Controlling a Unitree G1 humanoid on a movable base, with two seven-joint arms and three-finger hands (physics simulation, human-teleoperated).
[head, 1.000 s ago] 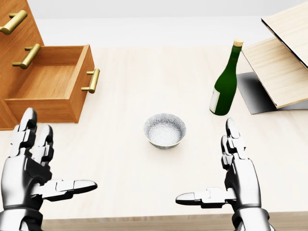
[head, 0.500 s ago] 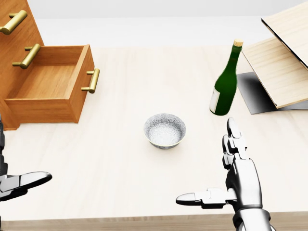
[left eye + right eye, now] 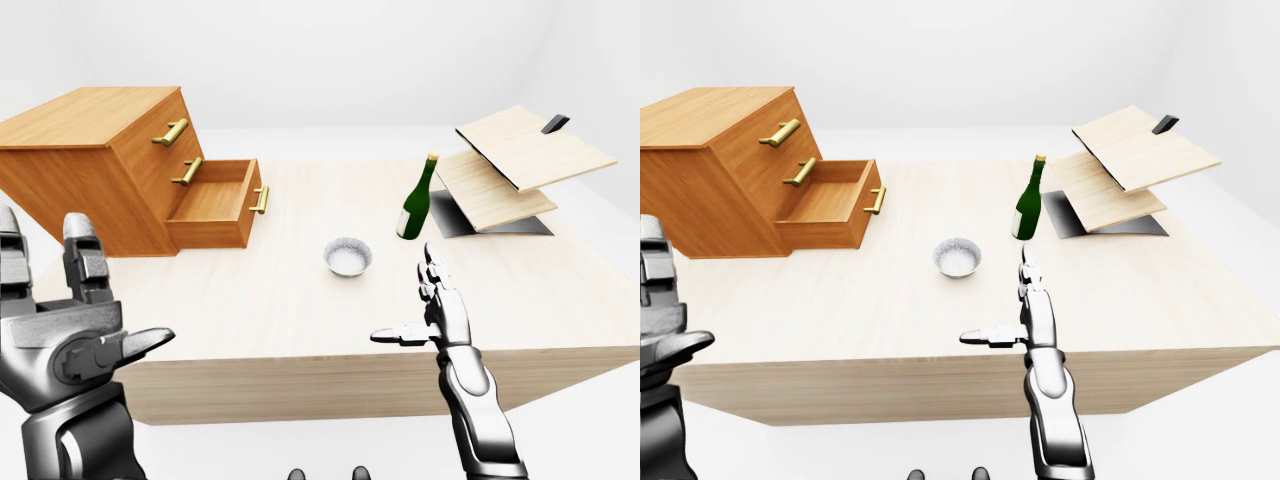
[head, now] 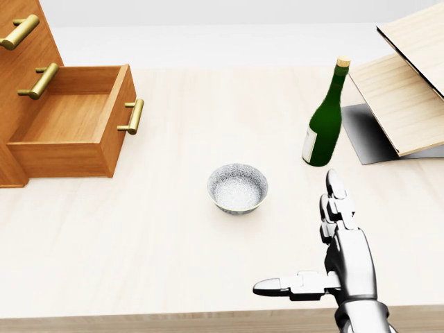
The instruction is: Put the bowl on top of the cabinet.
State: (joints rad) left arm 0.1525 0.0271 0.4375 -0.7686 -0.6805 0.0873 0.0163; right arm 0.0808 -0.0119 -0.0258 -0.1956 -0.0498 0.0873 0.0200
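A small silvery bowl [image 4: 237, 188] stands upright on the pale wooden table [image 4: 180, 263], near its middle. The wooden cabinet [image 3: 90, 160] is at the table's left, with a flat bare top and its lowest drawer [image 4: 69, 125] pulled out. My right hand [image 4: 305, 239] hovers open, palm inward, below and to the right of the bowl, a short gap away and touching nothing. The left hand [image 3: 120, 285] is raised and open at the lower left of the left-eye view, off the table's edge and far from the bowl. It is outside the head view.
A green wine bottle [image 4: 325, 118] stands upright above and to the right of the bowl, just beyond my right hand. Slanted wooden boards on a dark stand [image 4: 409, 90] fill the right. The drawer's brass handle [image 4: 132, 116] juts toward the bowl.
My left hand has drawn away to the left and left the head view. The right hand, the bowl and the bottle have stayed in place.
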